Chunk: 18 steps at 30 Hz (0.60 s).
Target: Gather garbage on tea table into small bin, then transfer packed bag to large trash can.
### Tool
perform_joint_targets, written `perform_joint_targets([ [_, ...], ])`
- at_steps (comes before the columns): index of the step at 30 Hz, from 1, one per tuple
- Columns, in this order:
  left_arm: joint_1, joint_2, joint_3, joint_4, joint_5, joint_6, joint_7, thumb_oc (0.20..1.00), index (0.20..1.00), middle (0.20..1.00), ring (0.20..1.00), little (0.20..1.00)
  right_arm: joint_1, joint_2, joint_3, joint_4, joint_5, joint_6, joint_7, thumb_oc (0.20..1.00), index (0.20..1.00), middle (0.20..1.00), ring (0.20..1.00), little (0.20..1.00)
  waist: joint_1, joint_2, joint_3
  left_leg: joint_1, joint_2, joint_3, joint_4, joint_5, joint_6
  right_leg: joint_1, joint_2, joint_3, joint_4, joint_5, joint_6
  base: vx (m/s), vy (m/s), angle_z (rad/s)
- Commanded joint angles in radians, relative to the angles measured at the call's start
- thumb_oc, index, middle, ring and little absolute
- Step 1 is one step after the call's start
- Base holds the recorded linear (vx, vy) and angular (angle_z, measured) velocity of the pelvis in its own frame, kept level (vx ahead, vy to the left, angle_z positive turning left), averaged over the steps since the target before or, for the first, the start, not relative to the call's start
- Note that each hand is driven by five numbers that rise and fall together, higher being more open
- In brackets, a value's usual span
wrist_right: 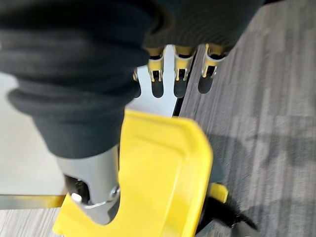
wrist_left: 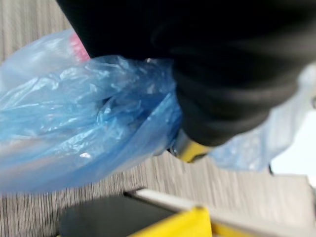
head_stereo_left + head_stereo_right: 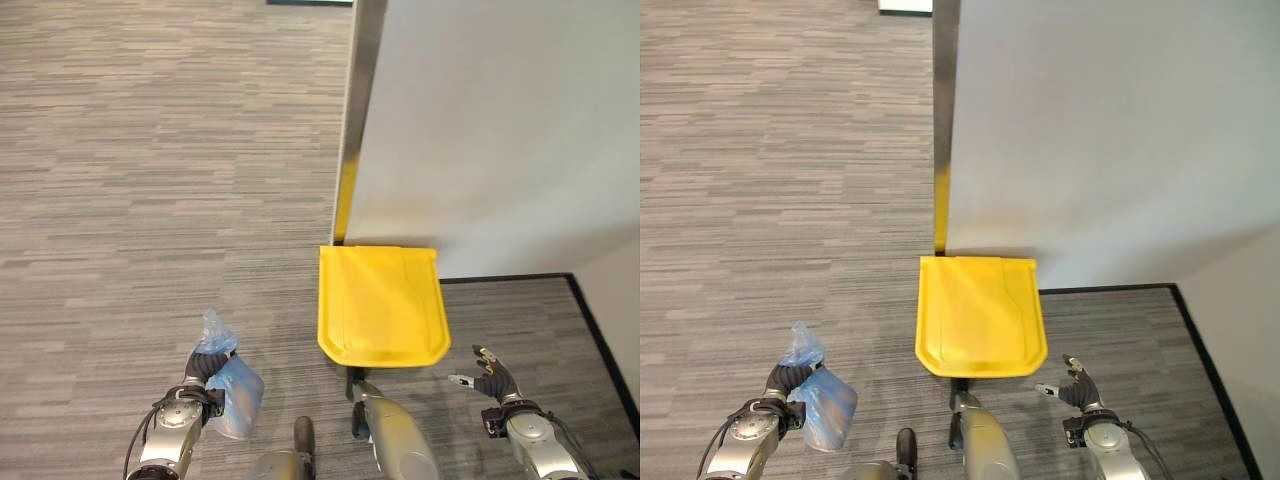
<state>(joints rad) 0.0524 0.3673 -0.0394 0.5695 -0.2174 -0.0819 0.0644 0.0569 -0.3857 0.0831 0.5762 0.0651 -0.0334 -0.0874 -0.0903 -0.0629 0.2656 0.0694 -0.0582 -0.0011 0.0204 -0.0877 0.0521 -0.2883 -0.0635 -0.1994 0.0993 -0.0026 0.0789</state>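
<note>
Blue bag [image 3: 232, 392] in left robot hand [image 3: 203, 366]

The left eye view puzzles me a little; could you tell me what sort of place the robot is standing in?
Probably an office or similar indoor space: grey striped carpet, a plain white wall with dark skirting, and a yellow-lidded trash can standing against it.

Even, bright indoor light fills the 2 head views. The yellow lid [image 3: 382, 305] carries a pale sheen, and a soft shadow falls across the white wall [image 3: 500, 130]. Up close, the blue bag [image 2: 84, 123] blurs and glints; the right hand [image 1: 98, 74] is out of focus.
</note>
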Motion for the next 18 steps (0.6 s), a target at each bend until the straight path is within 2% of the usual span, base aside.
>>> perform_joint_targets([
  [1,0.01,0.052,0.016,-0.067,-0.022,-0.063,-0.004,0.2,0.2,0.2,0.2,0.2,-0.002,-0.044,-0.031,-0.004,0.058,-0.036,-0.034,1.0,1.0,1.0,1.0,1.0,-0.023,-0.043,-0.091,0.081,-0.054,-0.014,0.171,-0.248,-0.045,-0.003,0.014,0.027,-0.068,0.115,0.027,0.18,-0.098,0.34],
  [3,0.013,0.052,0.013,-0.056,-0.018,-0.061,-0.011,0.2,0.2,0.2,0.2,0.2,-0.005,-0.043,-0.044,-0.011,0.08,-0.04,-0.037,1.0,1.0,1.0,1.0,1.0,-0.038,-0.02,-0.11,0.092,-0.04,0.003,0.12,-0.237,-0.041,-0.009,0.043,0.046,-0.075,0.115,0.029,0.08,-0.04,-0.07],
  [11,0.009,0.045,-0.009,-0.081,-0.008,-0.059,-0.036,0.2,0.2,0.2,0.2,0.2,-0.034,-0.024,0.019,-0.016,0.06,-0.036,-0.004,1.0,1.0,1.0,1.0,1.0,-0.034,-0.025,-0.104,0.097,-0.058,0.017,0.08,-0.215,-0.025,-0.012,0.06,0.082,-0.103,0.149,0.044,-0.06,0.015,-0.24],
  [18,-0.044,0.026,-0.091,-0.078,0.002,-0.065,-0.059,0.2,0.2,0.2,0.2,0.2,-0.172,0.034,0.224,-0.074,0.063,-0.038,0.073,1.0,1.0,1.0,1.0,1.0,0.006,-0.018,-0.073,0.085,-0.079,0.009,0.081,-0.215,-0.007,-0.032,0.046,0.075,-0.101,0.159,0.039,-0.03,-0.003,-0.1],
])
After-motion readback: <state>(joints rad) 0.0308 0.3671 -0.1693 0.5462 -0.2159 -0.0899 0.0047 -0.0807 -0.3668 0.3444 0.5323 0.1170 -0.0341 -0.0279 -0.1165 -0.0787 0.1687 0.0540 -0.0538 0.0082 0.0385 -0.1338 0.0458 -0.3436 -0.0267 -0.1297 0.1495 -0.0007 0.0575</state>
